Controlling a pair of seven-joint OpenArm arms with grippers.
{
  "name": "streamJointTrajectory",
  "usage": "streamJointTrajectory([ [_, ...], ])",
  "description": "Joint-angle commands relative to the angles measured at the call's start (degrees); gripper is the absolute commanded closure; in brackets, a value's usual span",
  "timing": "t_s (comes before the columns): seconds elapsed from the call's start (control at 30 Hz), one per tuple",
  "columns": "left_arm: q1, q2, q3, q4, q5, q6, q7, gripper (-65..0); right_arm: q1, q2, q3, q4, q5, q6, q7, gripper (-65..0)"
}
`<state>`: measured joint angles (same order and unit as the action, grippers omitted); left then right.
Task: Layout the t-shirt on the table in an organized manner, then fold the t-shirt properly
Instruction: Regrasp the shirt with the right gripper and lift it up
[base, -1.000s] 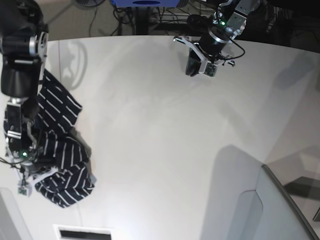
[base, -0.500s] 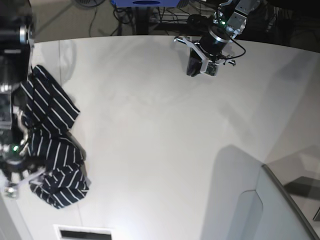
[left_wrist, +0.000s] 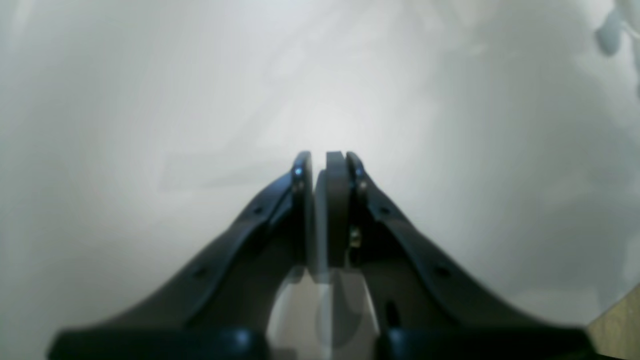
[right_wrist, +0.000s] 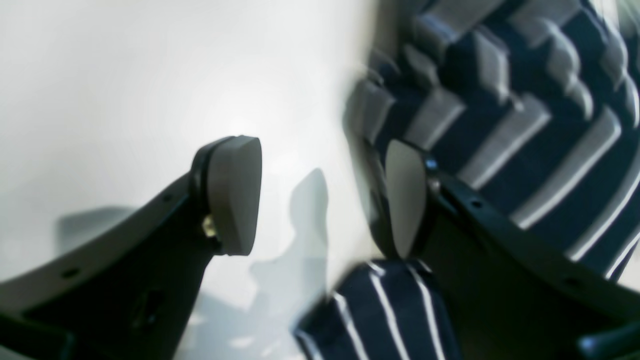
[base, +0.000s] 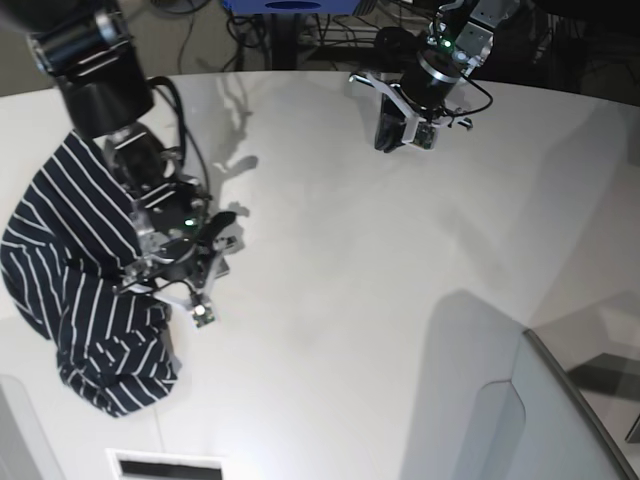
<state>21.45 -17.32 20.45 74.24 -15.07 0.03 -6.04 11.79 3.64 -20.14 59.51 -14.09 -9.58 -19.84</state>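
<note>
The t-shirt (base: 70, 260), dark navy with thin white stripes, lies bunched along the left side of the white table (base: 350, 280). My right gripper (base: 175, 275) sits at the shirt's right edge. In the right wrist view this gripper (right_wrist: 320, 170) is open, with bare table (right_wrist: 125, 75) and some striped fabric showing between its fingers. Striped t-shirt fabric (right_wrist: 525, 115) lies against the outside of its right finger and below it. My left gripper (base: 400, 135) hovers near the far edge of the table. In the left wrist view it (left_wrist: 320, 160) is shut on nothing, above bare table (left_wrist: 150, 100).
A grey raised panel (base: 520, 420) fills the front right corner. Cables and a blue object (base: 290, 5) lie beyond the far edge. A dark slot (base: 165, 465) shows at the front left edge.
My right arm has swung down, back and to the right from the front left corner, and its jaws have opened. The shirt has shifted a little to the left. The left arm has not moved.
</note>
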Motion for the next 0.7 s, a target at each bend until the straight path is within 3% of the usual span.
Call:
streamJointTrajectory([
  [0.0,0.8,-0.5,0.1,-0.3,-0.1,0.3,3.5,-5.8,1.6,0.4,1.4,0.8,-2.7,-2.2,1.2,-36.0],
  [0.1,0.9,-0.5,0.1,-0.3,-0.1,0.3,3.5,-5.8,1.9,-1.1,2.2,-0.5,-8.2,-3.0,1.2,-36.2],
  [0.43,0.9,-0.3,0.1,-0.3,-0.1,0.3,3.5,-5.8,8.3,-1.2,2.2,-12.4,-8.6,-3.4,2.2,-34.4],
  [0.5,0.9,-0.3,0.1,-0.3,-0.1,0.3,3.5,-5.8,9.0,-1.0,2.2,-14.4,-8.6,-3.4,3.9,-23.3],
  [0.57,0.9,-0.3,0.1,-0.3,-0.1,0.3,3.5,-5.8,9.4,-1.1,2.3,-15.2,-8.5,-3.4,4.1,-5.3],
  [0.6,0.9,-0.3,0.1,-0.3,-0.1,0.3,3.5,-5.8,9.4,-1.2,2.3,-15.2,-8.5,-3.4,4.1,-0.5],
  [0.67,0.9,-0.3,0.1,-0.3,-0.1,0.3,3.5,-5.8,9.2,-1.6,2.3,-14.9,-8.5,-3.1,4.1,-0.8],
])
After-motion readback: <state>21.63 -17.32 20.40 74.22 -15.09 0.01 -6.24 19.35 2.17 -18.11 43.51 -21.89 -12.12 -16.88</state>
